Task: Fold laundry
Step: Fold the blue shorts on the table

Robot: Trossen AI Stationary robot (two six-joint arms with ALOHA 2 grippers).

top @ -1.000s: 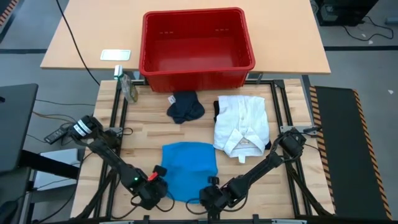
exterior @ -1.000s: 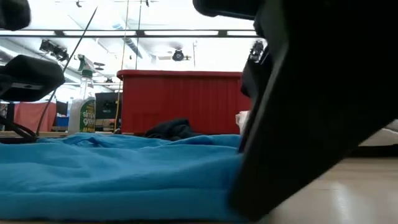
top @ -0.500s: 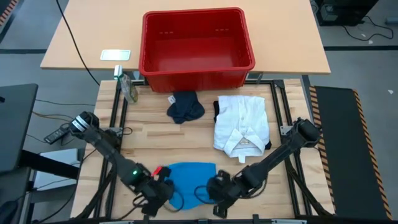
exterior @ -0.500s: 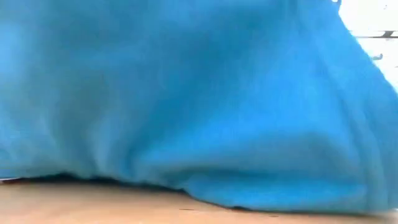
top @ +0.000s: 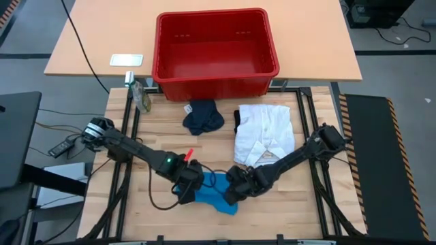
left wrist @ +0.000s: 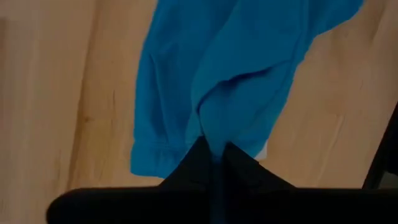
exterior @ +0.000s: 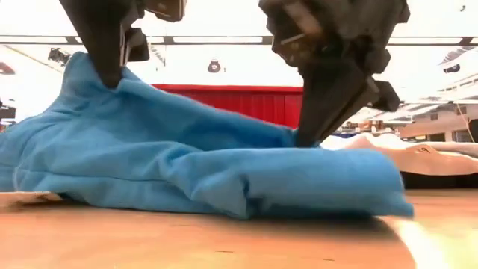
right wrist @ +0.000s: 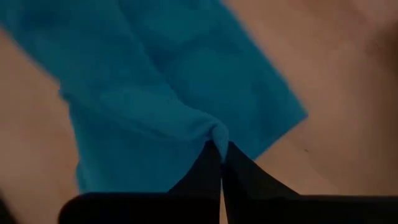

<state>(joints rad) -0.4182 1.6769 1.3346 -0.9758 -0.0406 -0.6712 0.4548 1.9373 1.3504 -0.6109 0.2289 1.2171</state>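
Observation:
The small bright blue piece (top: pixel 212 194) lies bunched and doubled over near the table's near edge, with its lower layers on the wood (exterior: pixel 224 190). My left gripper (top: pixel 189 180) is shut on its left side and my right gripper (top: pixel 235 184) on its right side. The dark garment (top: pixel 203 117) lies crumpled in front of the basket. The white garment (top: pixel 266 136) lies folded to the right of it, also seen low at the right (exterior: pixel 418 153). My left gripper (left wrist: pixel 214 152) pinches a gathered fold of the blue piece (left wrist: pixel 214 127) between its two fingers, from above pointing down. That part is raised into a peak (exterior: pixel 82 67), and the cloth slopes slack down to the table. My right gripper (right wrist: pixel 221 149) pinches a small fold of the blue piece (right wrist: pixel 216 132) between its fingertips, from above and slanting. The held spot (exterior: pixel 299 138) sits low, just above the cloth's layers resting on the table.
A red plastic basket (top: pixel 216 51) stands at the far edge on a second tabletop. A spray bottle (top: pixel 141 95) stands at the far left corner. Bare wood (top: pixel 157 146) shows to the left of the garments and along the near edge (top: pixel 286 211).
Both grippers, shut on the blue piece's near corners, rose and then moved toward the far edge, the left one also to the right. The blue piece, flat a second ago, was lifted by its near edge and is now folded over itself and bunched.

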